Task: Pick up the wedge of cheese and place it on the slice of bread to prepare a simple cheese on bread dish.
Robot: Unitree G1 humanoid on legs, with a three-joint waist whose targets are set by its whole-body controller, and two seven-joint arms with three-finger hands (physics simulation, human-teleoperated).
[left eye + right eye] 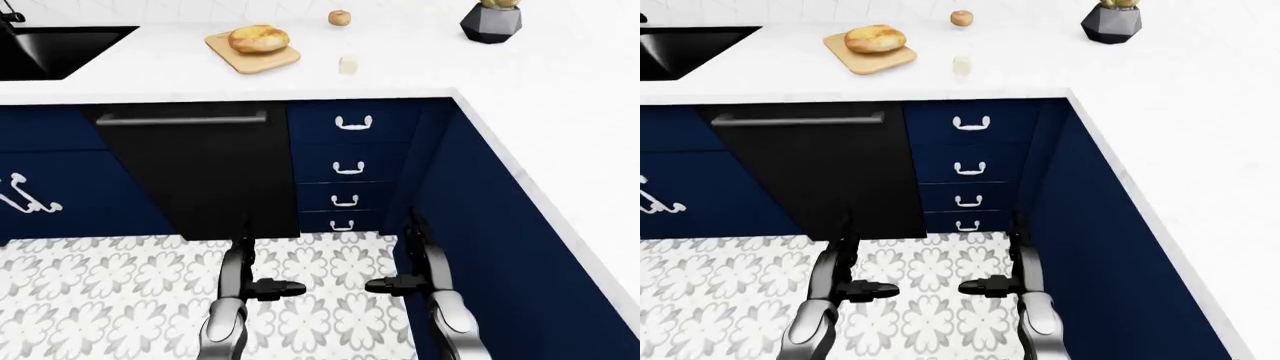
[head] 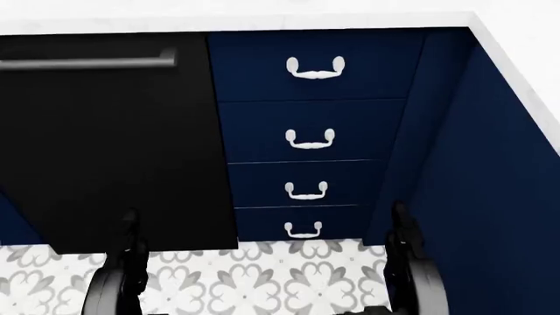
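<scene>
While both my arms hang low over the patterned floor (image 1: 120,292), my left robot hand (image 1: 268,288) and my right robot hand (image 1: 392,284) point their dark fingers forward with a gap of tile between them. Neither closes on anything, and the fingers look loosely extended; how far they are spread I cannot tell.

Far above both hands in the left-eye view lies the white surface (image 1: 420,75). The wedge of cheese (image 1: 347,64), small and pale, sits on it up between my two hands, slightly nearer the right one's side. Just up and to the left of the cheese, more over my left robot hand, the slice of bread (image 1: 258,38) rests on a wooden cutting board (image 1: 270,60). Cheese and board are near but apart.

A small round brownish item (image 1: 340,17) lies beyond the cheese. A dark faceted pot (image 1: 491,24) stands further off to my right hand's side. A black sink (image 1: 55,49) lies far out past my left hand.

Between hands and surface, a black dishwasher (image 1: 200,180) stands above my left hand, and navy drawers (image 1: 348,150) with white handles stand between the two.
</scene>
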